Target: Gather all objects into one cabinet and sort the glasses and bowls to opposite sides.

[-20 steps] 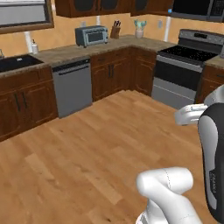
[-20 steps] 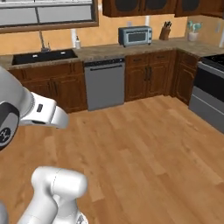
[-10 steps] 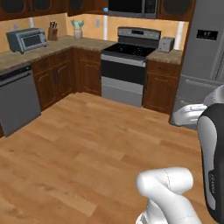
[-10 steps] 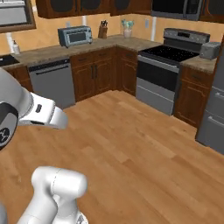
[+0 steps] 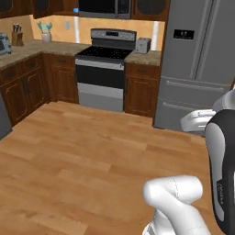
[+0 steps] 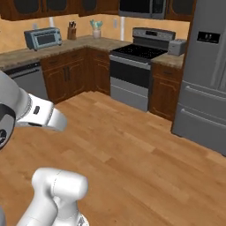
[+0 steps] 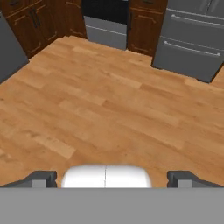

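facing bare floor, claw (image 7: 112, 178) spread wide, empty; right base view adds toaster oven (image 6: 43, 38).

Wood floor (image 6: 132, 154), bare in the middle. Counter (image 6: 66, 44) along the far edge: toaster oven (image 6: 43, 38), knife block (image 6: 71, 32), toaster (image 6: 177, 46).

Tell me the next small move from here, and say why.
Probably keep turning the base to search. Ahead are the stove, the fridge and bare wood floor, with no mug, bowl or open wall cabinet among them. The gripper hangs open and empty over the floor, so there is nothing here to reach for.
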Robot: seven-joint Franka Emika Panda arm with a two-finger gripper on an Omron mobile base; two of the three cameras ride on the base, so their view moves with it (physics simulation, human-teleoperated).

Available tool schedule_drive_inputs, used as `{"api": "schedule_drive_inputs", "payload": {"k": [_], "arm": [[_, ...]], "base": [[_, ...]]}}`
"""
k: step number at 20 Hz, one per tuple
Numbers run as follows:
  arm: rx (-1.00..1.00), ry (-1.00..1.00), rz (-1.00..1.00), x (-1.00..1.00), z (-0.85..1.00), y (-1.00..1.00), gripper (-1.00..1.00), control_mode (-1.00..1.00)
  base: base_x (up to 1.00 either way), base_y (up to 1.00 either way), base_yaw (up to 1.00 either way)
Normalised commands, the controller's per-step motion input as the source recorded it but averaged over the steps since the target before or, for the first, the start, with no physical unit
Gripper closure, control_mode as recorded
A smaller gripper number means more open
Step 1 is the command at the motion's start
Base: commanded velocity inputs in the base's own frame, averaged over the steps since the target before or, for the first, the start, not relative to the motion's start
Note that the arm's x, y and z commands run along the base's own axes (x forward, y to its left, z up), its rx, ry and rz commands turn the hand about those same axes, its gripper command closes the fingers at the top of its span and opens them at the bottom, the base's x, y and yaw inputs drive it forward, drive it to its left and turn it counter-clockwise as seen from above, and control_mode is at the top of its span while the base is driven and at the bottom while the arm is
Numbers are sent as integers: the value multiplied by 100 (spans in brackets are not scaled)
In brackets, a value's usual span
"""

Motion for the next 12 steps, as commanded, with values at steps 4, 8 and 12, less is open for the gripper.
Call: {"api": "schedule_drive_inputs", "payload": {"k": [4, 8, 12], "arm": [[0, 0, 0, 0, 0, 0, -100, 100], [0, 0, 0, 0, 0, 0, -100, 100], [0, 0, 0, 0, 0, 0, -100, 100]], "base": [[41, 3, -22], [78, 44, -23], [98, 75, -22]]}}
